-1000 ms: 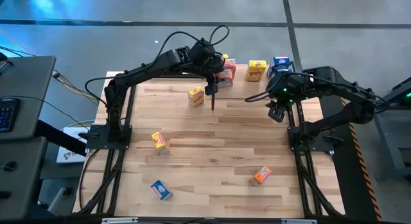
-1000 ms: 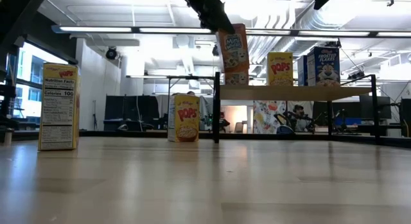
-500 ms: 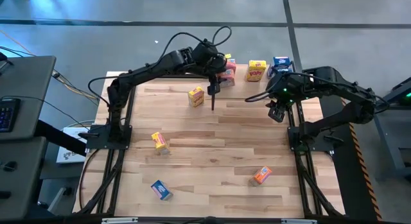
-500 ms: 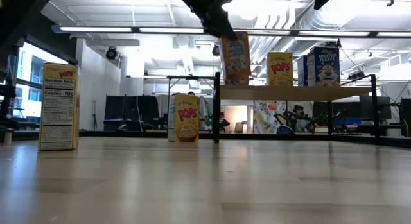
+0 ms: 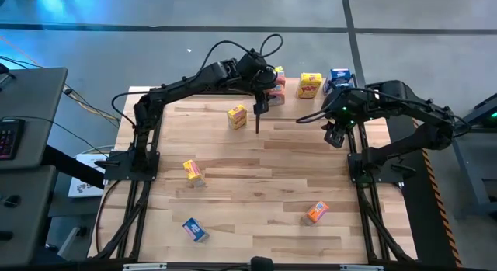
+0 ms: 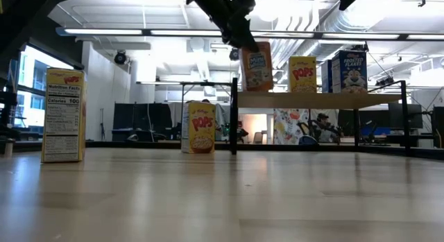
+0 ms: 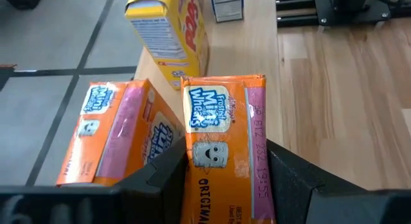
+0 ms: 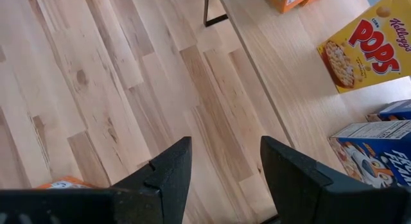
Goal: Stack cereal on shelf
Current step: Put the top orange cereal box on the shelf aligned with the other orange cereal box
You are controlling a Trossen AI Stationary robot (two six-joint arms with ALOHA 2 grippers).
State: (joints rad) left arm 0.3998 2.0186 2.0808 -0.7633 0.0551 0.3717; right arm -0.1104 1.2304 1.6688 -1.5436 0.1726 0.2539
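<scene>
Currently, by label:
Shelf (image 6: 326, 100): stands at the bench's (image 5: 256, 193) far edge; carries Mini-Wheats, Pops (image 6: 302, 73) and Frosted Flakes (image 6: 349, 71) boxes.
Left gripper (image 5: 265, 82): clenched on an orange Mini-Wheats box (image 7: 226, 153) at the shelf's left end, upright, slightly tilted.
Right gripper (image 5: 335, 137): empty, jaws apart, near the bench's right edge.

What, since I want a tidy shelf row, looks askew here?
The orange Mini-Wheats box, gripped by the left tool, leans at the end of the shelf. The yellow Pops box and the blue Frosted Flakes box stand upright on it.
</scene>
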